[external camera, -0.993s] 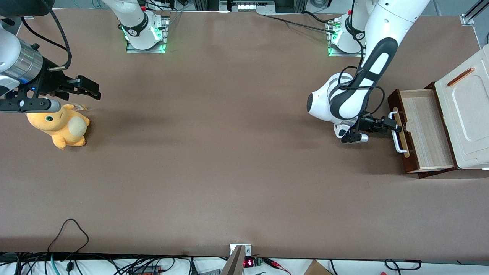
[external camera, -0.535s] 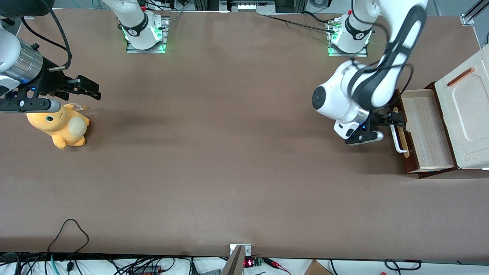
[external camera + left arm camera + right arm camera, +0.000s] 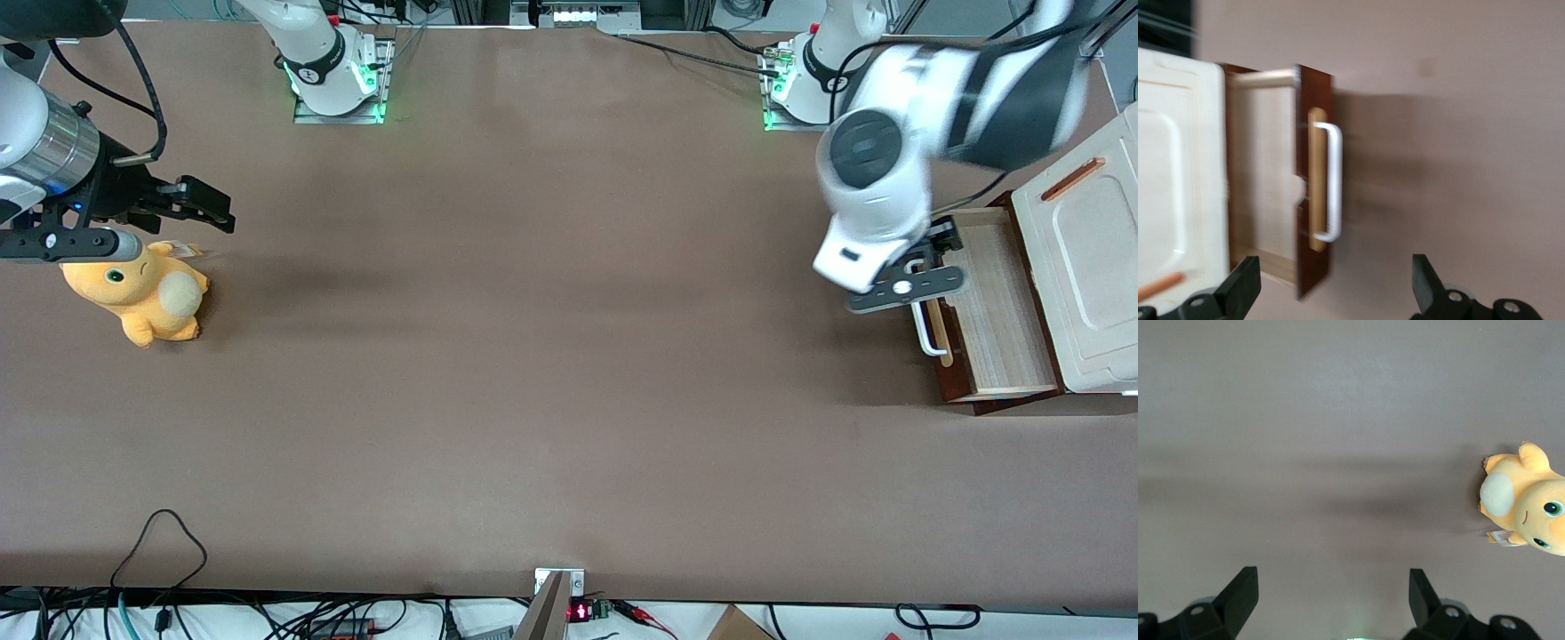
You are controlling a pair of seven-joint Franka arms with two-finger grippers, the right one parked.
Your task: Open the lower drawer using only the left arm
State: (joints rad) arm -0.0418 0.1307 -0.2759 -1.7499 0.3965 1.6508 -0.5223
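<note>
The left arm (image 3: 969,80) reaches from its base toward the working arm's end of the counter, its upper links blurred, its round white elbow joint bent and the wrist pointing downward. The black gripper (image 3: 920,276) hangs beneath the wrist, raised above the counter surface and touching nothing. In the left wrist view, the gripper's (image 3: 1335,293) two black fingers (image 3: 1241,287) are spread wide apart with nothing held between them, the camera looking down at a slant past the fingertips.

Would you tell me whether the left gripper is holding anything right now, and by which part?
Nothing: the left gripper hangs open above the lower drawer, clear of its white handle.
</note>
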